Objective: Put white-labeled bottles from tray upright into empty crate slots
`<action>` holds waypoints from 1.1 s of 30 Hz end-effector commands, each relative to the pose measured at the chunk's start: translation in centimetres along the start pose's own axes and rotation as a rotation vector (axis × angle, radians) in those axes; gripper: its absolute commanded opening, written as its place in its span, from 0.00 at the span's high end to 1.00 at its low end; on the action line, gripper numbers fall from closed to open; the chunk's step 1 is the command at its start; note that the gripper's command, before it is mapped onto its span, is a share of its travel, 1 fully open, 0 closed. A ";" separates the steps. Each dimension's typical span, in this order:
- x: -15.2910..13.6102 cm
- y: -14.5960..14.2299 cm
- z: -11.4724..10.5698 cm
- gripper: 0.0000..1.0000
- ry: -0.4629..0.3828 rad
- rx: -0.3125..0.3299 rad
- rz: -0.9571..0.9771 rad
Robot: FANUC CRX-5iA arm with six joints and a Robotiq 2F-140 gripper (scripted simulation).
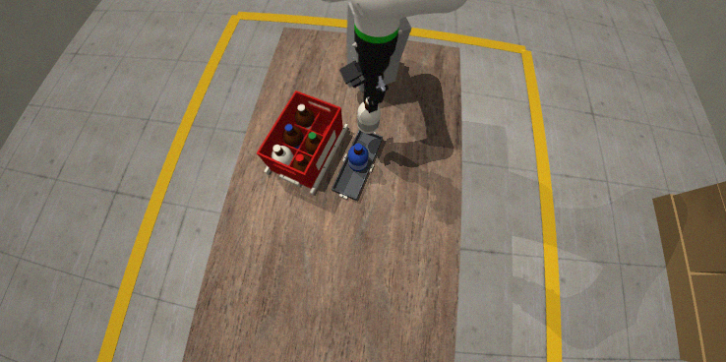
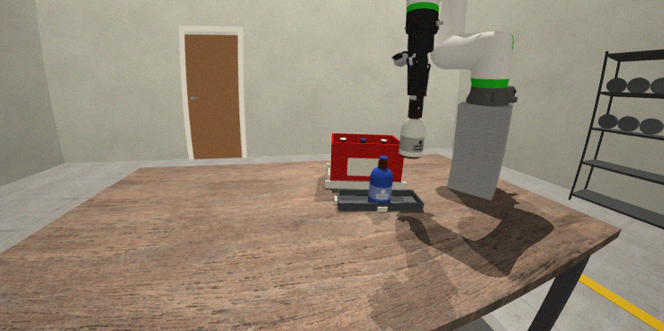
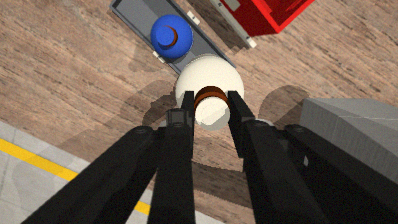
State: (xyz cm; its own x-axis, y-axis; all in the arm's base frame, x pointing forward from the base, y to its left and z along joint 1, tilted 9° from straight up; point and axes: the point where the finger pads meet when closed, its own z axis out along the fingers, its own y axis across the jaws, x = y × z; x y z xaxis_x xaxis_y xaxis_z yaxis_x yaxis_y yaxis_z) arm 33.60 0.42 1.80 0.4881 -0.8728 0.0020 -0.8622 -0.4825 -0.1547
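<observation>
The gripper (image 1: 371,105) (image 2: 415,115) (image 3: 210,105) is closed on the neck of the white bottle (image 1: 368,120) (image 2: 411,140) (image 3: 210,70). The bottle hangs near upright above the worktop (image 1: 325,282) (image 2: 232,245) (image 3: 60,65). In the top view, it is off the 12 o'clock end of the tray (image 1: 348,186) (image 2: 353,207) (image 3: 140,15), with the crate (image 1: 286,174) (image 2: 341,152) (image 3: 255,25) toward 8 to 9 o'clock.

The blue bottle (image 1: 357,157) (image 2: 381,184) (image 3: 171,40) stands on the tray and must remain there. Five crate slots are occupied; the slot at 1 to 2 o'clock appears vacant.

Handling: treat the bottle as rigid, smooth and moderately heavy; its contents cannot be determined. Hold at the narrow neck, below the cap and above the shoulder. This grip keeps the fingers above the wide body, but the load may swing if moved abruptly.

Next step: raise the base above the crate rim, traverse toward 8 to 9 o'clock, align with the vacant slot and lower vertically. Caution: contact with a divider or neighbouring cap could tilt the bottle or shift the crate. Release only when the base is seated.
</observation>
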 end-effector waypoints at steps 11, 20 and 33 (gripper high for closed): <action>0.0 -0.1 -0.8 0.90 0.001 0.001 0.000; 0.0 -0.1 -1.4 0.90 0.001 0.001 0.000; 0.0 -0.1 -1.8 0.90 0.001 0.001 0.000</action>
State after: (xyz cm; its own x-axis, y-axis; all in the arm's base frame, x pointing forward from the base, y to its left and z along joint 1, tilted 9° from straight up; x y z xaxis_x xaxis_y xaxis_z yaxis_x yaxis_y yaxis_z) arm 33.35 0.32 3.51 0.4881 -0.8728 0.0020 -0.8621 -0.4825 -0.1546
